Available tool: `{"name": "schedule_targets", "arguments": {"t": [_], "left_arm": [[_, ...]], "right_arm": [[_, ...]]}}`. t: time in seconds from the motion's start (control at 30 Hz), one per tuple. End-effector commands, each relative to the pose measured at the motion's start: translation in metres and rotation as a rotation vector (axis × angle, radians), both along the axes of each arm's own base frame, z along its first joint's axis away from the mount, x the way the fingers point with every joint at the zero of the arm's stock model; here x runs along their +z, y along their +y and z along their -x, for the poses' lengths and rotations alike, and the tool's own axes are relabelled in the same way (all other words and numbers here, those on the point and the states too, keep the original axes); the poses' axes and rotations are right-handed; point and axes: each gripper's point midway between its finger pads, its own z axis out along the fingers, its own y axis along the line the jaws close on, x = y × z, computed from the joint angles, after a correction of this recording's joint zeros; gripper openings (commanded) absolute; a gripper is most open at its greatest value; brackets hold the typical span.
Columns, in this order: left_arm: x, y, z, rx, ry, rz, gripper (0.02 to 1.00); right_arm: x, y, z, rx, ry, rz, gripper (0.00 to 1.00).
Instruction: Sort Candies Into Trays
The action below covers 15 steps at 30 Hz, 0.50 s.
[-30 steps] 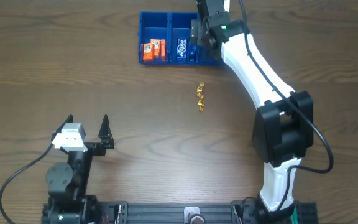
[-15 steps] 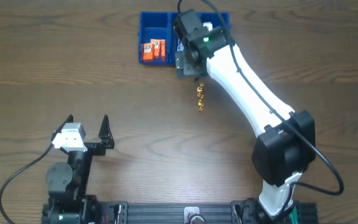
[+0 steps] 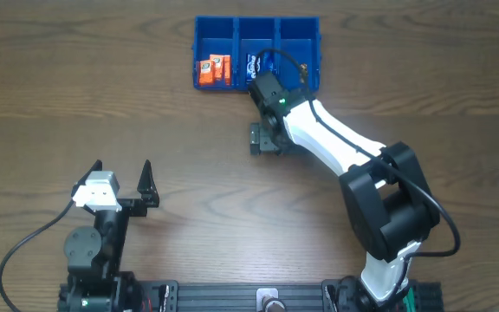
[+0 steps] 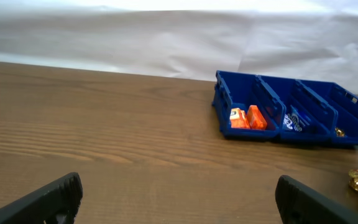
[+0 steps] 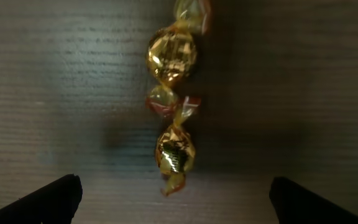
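Now the right tool (image 5: 176, 200) – agape – hovers over 2 candies (image 5: 171, 56)

Right hand (image 3: 265, 139) swung from tray (image 3: 199, 35) over candies (image 5: 171, 55).

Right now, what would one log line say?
right gripper open over gold candies | left gripper open near its base | blue tray partly filled

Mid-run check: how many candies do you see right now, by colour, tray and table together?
Orange candies: 3
Blue candies: 2
Gold candies: 3 (2 on the table, 1 in the tray)
Total: 8
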Motion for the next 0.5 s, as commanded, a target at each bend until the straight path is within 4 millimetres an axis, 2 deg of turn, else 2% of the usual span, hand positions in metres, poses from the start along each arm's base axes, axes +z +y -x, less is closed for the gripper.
{"name": "schedule_targets", "arguments": {"t": [0.03,0.37,0.5], "left_arm": [[-0.017,-0.002,0.000,-0.014,0.043,0.009,0.998],[-0.017,-0.002,0.000,-0.014,0.043,0.009,0.998],[-0.017,-0.002,0.000,-0.014,0.043,0.009,0.998]], "right_arm": [[-0.012,0.002,0.007,-0.026,0.018,-0.017,1.000],[-0.028,0.005,-0.001,-0.075,0.005,-0.024,0.998],[-0.029,0.003,-0.005,-0.077,-0.015,-0.008,0.976]]}}
